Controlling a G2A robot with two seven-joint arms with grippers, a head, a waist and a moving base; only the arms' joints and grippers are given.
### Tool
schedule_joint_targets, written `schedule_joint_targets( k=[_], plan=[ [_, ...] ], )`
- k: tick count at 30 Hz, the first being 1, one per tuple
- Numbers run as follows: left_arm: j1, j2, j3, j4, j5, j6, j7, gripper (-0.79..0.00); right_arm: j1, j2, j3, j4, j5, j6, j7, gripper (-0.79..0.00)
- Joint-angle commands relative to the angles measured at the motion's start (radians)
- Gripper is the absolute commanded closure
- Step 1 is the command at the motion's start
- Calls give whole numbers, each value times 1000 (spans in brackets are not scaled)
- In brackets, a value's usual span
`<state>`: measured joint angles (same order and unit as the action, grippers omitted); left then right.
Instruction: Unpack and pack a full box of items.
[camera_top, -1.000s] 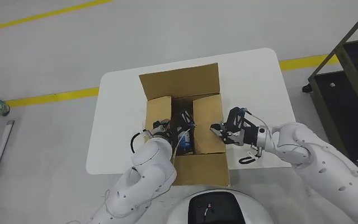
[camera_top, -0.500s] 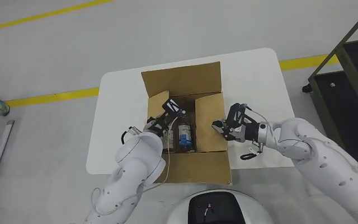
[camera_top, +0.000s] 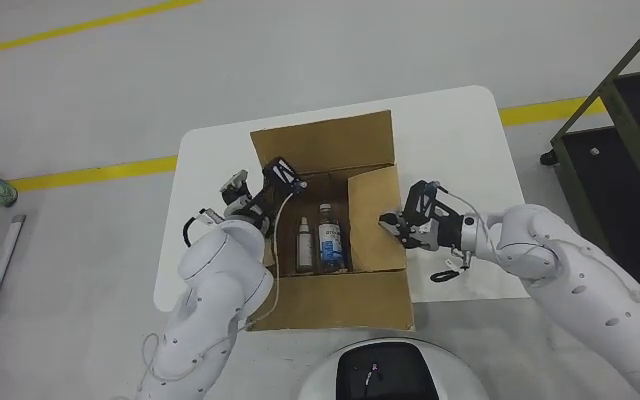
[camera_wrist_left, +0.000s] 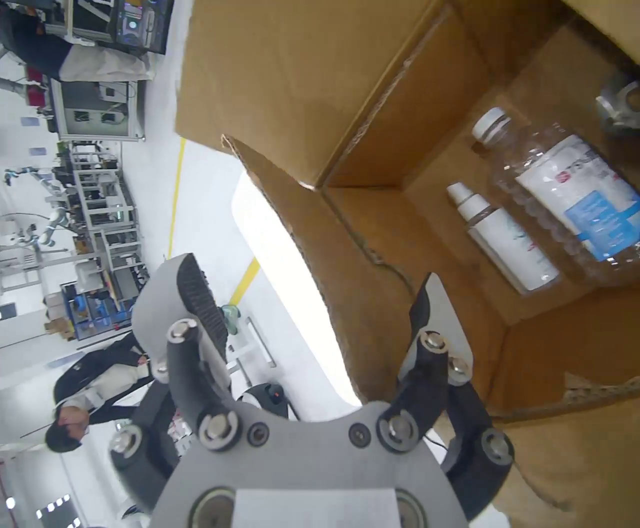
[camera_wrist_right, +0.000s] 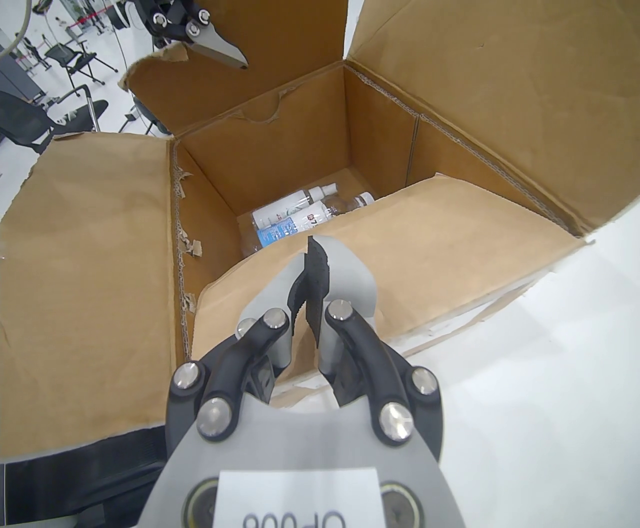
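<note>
Holding the left jaws spread wide at the end of the left arm (camera_top: 225, 270), straddling the upright left flap (camera_wrist_right: 210, 85) of the cardboard box (camera_top: 325, 150) in the middle of the tabletop (camera_top: 205, 230), one side outside and one inside, gripping nothing. Looking past that flap at two items lying side by side on the box floor: a white spray bottle (camera_top: 304, 245) nearer the left wall, just beside a clear water bottle (camera_top: 331, 240) with a blue-and-white label. Judging the spray bottle light, stiff and smooth, so aiming across its round body, clear of the cap. Judging the water bottle heavier if full, thin-walled and springy, prone to rolling, so taking it around the middle with a moderate squeeze. Expecting a tight reach between tall walls. Pressing the right jaws shut at the end of the right arm (camera_top: 520, 245), by the inward-folded right flap (camera_top: 375, 220), showing no cardboard between them; not telling whether an edge is caught lower down.
</note>
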<state>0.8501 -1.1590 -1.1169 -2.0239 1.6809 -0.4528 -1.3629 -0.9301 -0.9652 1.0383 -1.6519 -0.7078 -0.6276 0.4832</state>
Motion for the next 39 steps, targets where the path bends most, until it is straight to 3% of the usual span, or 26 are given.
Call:
schedule_joint_targets(
  k=[1, 12, 25, 31, 39],
  plan=[
    [1, 5, -26, 9, 19, -16, 11, -785, 2, -1, 0, 3, 0, -1, 1, 0],
    [57, 41, -129, 102, 169, -76, 72, -785, 20, -12, -15, 19, 0, -5, 8, 0],
    [127, 46, -135, 142, 194, -81, 77, -785, 23, -19, -17, 31, -1, -4, 14, 0],
    [102, 39, -149, 91, 163, -71, 82, -785, 11, -16, 33, -1, 23, 19, -27, 0],
    [32, 23, -146, -23, 21, -44, 147, -785, -100, 14, 243, -97, 41, 99, -92, 0]
  ],
)
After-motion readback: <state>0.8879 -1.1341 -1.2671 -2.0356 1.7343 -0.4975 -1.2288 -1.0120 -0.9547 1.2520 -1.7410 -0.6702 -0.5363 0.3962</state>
